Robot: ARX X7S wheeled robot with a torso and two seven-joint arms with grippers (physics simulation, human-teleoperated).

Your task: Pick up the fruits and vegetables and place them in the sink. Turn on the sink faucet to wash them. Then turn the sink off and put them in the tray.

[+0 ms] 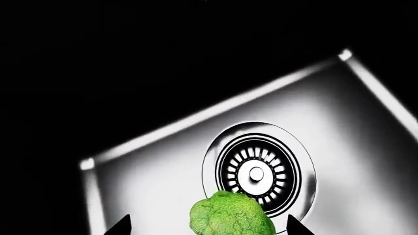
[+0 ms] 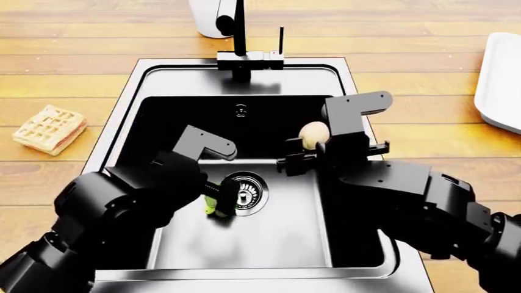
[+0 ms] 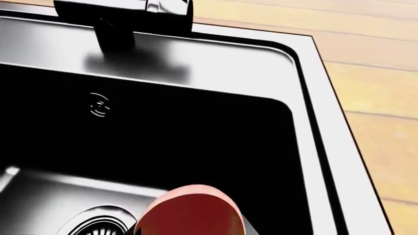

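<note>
left gripper (image 2: 218,204) is open over the broccoli (image 1: 232,215) beside the drain (image 1: 256,174); right gripper (image 2: 313,146) grips the apple (image 2: 313,135) above the sink (image 2: 122,113). dropped from there, the apple may bounce or roll.

Green broccoli (image 2: 213,204) beside sink (image 2: 244,264) drain; apple (image 2: 314,134) above basin.

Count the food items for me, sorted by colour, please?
Green: 1, the broccoli in the sink
Pinkish-red and beige: 1, the apple in the right pincer
Golden: 1, the waffle
Total: 3
</note>
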